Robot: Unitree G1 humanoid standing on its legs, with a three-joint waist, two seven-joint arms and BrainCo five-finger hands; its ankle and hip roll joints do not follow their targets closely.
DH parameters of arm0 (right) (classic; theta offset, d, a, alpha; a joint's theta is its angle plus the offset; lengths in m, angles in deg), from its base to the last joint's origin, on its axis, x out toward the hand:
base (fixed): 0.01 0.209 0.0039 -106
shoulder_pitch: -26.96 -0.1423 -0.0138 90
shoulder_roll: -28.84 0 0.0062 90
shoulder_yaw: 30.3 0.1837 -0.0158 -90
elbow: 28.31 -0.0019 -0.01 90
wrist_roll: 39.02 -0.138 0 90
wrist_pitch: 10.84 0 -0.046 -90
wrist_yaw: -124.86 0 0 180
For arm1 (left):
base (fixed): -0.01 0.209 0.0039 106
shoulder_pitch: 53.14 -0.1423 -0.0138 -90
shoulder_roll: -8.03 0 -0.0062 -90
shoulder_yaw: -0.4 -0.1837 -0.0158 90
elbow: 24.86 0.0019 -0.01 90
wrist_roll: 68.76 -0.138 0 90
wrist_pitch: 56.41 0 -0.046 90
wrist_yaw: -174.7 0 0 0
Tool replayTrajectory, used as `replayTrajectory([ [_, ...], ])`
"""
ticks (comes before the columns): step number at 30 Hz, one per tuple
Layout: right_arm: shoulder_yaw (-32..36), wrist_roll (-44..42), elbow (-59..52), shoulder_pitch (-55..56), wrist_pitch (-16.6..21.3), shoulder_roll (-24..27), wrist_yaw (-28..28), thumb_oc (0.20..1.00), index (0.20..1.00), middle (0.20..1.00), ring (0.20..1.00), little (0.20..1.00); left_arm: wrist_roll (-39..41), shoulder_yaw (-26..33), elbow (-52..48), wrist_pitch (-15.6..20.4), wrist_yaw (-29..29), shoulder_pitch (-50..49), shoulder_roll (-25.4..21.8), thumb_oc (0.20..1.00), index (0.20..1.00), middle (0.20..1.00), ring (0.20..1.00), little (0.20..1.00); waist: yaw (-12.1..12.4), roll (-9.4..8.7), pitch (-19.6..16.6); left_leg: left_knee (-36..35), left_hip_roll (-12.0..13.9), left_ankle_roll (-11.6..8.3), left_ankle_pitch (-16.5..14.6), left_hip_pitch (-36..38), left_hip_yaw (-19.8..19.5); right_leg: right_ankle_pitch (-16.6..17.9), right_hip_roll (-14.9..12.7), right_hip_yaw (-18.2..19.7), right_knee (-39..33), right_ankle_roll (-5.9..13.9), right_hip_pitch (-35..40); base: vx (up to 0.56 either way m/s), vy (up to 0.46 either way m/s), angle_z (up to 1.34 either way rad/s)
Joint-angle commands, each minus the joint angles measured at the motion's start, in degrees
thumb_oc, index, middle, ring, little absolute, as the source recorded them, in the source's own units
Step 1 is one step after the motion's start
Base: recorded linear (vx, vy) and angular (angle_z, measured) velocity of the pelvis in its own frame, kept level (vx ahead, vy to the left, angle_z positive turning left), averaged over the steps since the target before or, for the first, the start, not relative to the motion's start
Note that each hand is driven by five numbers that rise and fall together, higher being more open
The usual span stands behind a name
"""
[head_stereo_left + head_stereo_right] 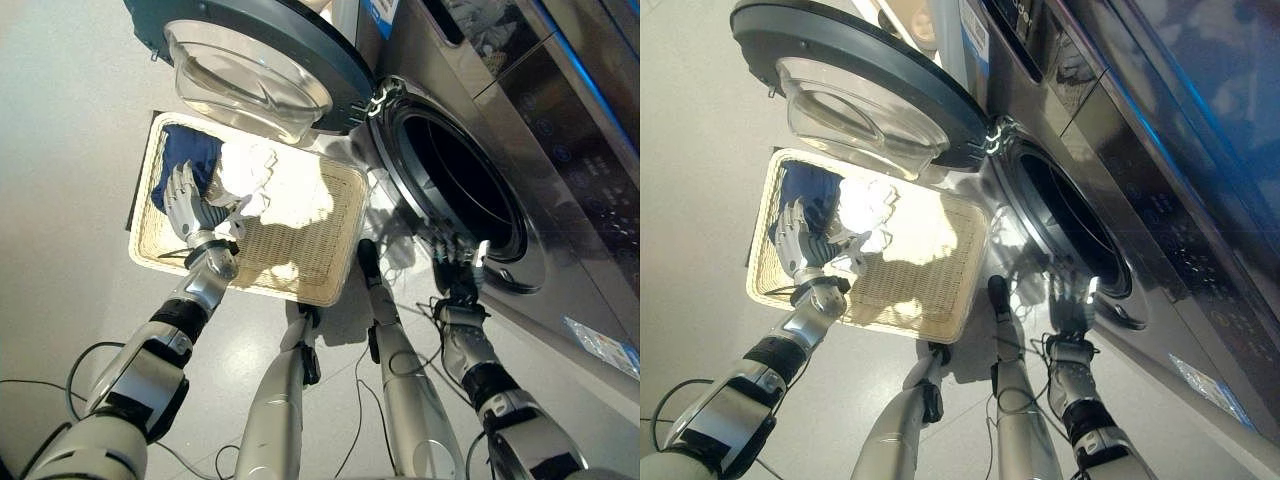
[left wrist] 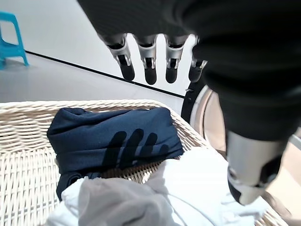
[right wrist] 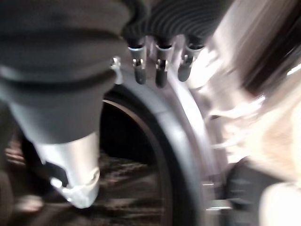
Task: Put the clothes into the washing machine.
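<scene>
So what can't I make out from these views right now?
- Drum contents: dark in both eye views, blurred in the right wrist view.
- What lies beneath the navy garment and white clothes in the wicker basket.
- Left hand contact with the clothes: unclear.

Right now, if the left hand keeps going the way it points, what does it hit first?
Likely the dark blue garment: the open left hand hovers over it in the wicker basket. Depth is uncertain.
</scene>
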Motion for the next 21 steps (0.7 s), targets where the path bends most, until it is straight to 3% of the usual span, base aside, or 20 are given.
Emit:
replayTrajectory([
  [1, -1.3, 7.28, -4.21, 1.49, -2.0, -0.57, 1.11, 1.0, 1.0, 1.0, 1.0, 1.0, -1.96, 2.33, 0.66, -0.37, 3.15, 1.12, -3.79, 1.0, 1.0, 1.0, 1.0, 1.0, 1.26, 1.22, -0.17, -2.06, -0.18, -0.49, 4.77, -1.78, 0.72, -3.28, 2.46, -4.16, 5.36, 0.56, -0.15, 0.0, 0.0, 0.0],
  [6, -7.12, 12.82, -5.55, 4.63, -4.47, 0.28, 1.69, 1.0, 1.0, 1.0, 1.0, 1.0, -5.26, 0.97, -0.13, -1.15, 2.98, 2.03, -3.93, 1.0, 1.0, 1.0, 1.0, 1.0, 0.58, 0.71, -0.17, -1.98, -0.14, -0.39, 5.23, -2.58, 1.03, -3.16, 3.23, -3.35, 5.57, 0.15, -1.03, 0.0, 0.006, 0.0],
  [10, -8.5, 14.68, -4.3, 4.76, -6.63, 0.57, 1.41, 1.0, 1.0, 1.0, 1.0, 1.0, -5.73, 0.15, 0.46, -3.95, 3.05, 3.32, -3.82, 1.0, 1.0, 1.0, 1.0, 1.0, 0.43, 0.5, -0.17, -2.46, -0.19, -0.3, 5.42, -2.68, 1.08, -3.07, 3.53, -3.24, 5.14, 0.1, -1.1, 0.0, 0.009, -0.02],
  [17, -11.01, 18.28, -4.9, 5.37, -7.41, 1.89, 1.55, 1.0, 1.0, 1.0, 1.0, 1.0, -6.64, -1.28, 1.35, -2.33, 3.48, 6.47, -5.72, 1.0, 1.0, 1.0, 1.0, 1.0, -0.04, -0.39, -0.17, -2.39, 0.08, -0.41, 5.57, -3.41, 1.35, -2.77, 3.68, -2.9, 4.86, 0.08, -1.83, 0.01, -0.001, -0.05],
  [21, -10.8, 17.73, -4.82, 5.71, -7.37, 2.05, 1.49, 1.0, 1.0, 1.0, 1.0, 1.0, -5.76, -1.41, 1.62, -3.79, 4.06, 7.39, -5.83, 1.0, 1.0, 1.0, 1.0, 1.0, 0.03, -0.83, -0.17, -2.26, -0.07, -0.35, 5.51, -3.48, 1.01, -2.55, 3.76, -2.98, 4.8, 0.13, -1.9, 0.01, -0.017, -0.01],
])
